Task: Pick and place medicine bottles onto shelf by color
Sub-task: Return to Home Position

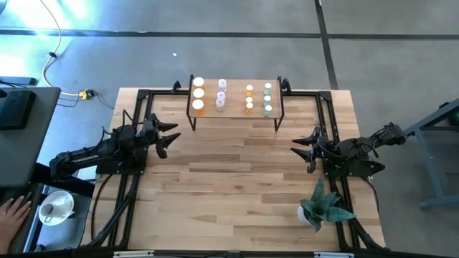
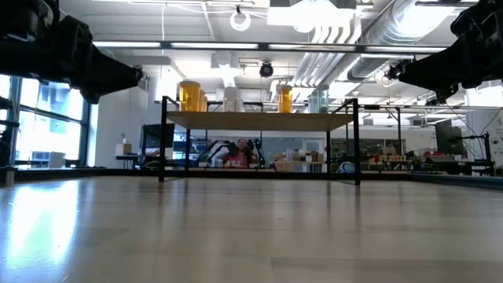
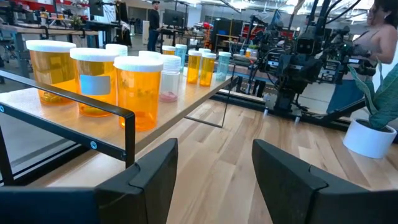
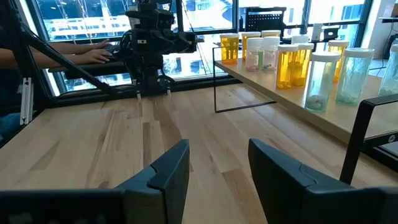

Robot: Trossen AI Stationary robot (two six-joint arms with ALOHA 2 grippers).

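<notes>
You look to be at the homing step: every medicine bottle in view stands on the shelf [image 1: 235,102] at the far middle of the desk [image 1: 237,186]. They are sorted into four rows: large orange bottles [image 1: 199,93] on the left, then clear bottles [image 1: 221,95], small orange bottles [image 1: 249,99] and pale green bottles [image 1: 267,98] on the right. The left gripper [image 1: 172,136] hangs over the left side of the desk and the right gripper [image 1: 297,145] over the right side. Both have their fingers spread and nothing between them (each wrist view shows bare wood through the gap). The next move should only call for folding each arm to rest, with no grasp. The middle of the desk lies open between the arms, so there is plenty of room there. Mind the shelf's near edge and black legs, which are just beyond each gripper. On the right, mind the potted plant [image 1: 324,206] near that arm's base. A person's hand [image 1: 14,211] rests off the desk at the near left, outside the arm's likely path.
</notes>
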